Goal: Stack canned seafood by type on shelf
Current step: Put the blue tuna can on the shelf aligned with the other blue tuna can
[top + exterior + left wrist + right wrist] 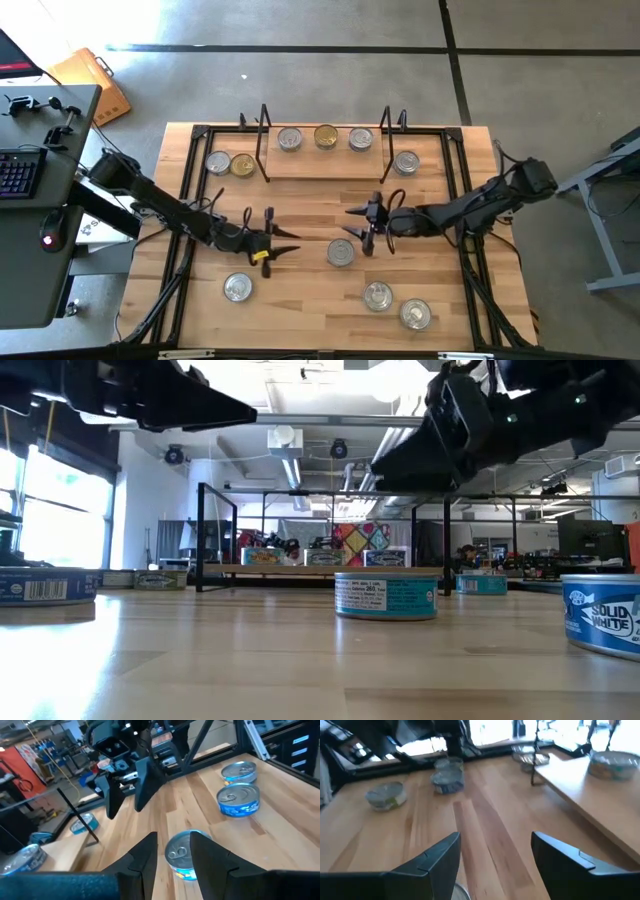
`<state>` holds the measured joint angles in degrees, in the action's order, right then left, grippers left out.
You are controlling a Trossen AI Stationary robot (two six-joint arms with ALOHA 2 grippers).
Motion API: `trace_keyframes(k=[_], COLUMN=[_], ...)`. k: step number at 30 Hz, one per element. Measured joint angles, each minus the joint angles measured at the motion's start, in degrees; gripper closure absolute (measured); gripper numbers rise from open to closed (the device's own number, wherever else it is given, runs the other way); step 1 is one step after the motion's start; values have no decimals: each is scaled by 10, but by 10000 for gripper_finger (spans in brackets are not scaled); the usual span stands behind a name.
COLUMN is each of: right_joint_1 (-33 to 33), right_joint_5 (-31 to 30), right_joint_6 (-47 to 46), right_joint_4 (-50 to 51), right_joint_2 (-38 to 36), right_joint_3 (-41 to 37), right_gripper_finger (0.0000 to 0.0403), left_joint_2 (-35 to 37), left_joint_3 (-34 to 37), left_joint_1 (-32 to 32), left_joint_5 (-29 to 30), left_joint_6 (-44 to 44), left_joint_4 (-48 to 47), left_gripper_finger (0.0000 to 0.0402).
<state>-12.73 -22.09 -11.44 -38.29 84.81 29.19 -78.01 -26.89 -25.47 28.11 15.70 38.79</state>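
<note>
Tin is being approached at mid-table, near side of the shelf. It is lying just ahead of the left gripper, whose parted fingers are holding nothing; the right gripper, likewise open, is hovering beside it.

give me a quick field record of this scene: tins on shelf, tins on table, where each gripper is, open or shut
shelf: low wooden rack at the table's far side
tins on shelf: three in a row, silver, gold, silver
tins beside shelf: silver and gold at its left end, one silver at its right end
tins on open table: four, including the centre tin
left gripper: mid-table, left of the centre tin, open, holding nothing
right gripper: just beyond the centre tin, open, empty
</note>
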Motion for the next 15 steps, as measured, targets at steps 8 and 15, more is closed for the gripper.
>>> trace_keyframes(k=[8,15], right_joint_1=[-9,-7], right_joint_5=[96,104], right_joint_6=[104,115], right_joint_4=[-209,-252], right_joint_2=[71,86], right_joint_3=[0,0], right_gripper_finger=[167,167], left_joint_2=[2,45], left_joint_3=[-3,-3], left_joint_1=[-4,-28], left_joint_5=[41,68], left_joint_6=[14,32], left_joint_4=[0,-21], left_gripper_finger=[296,296])
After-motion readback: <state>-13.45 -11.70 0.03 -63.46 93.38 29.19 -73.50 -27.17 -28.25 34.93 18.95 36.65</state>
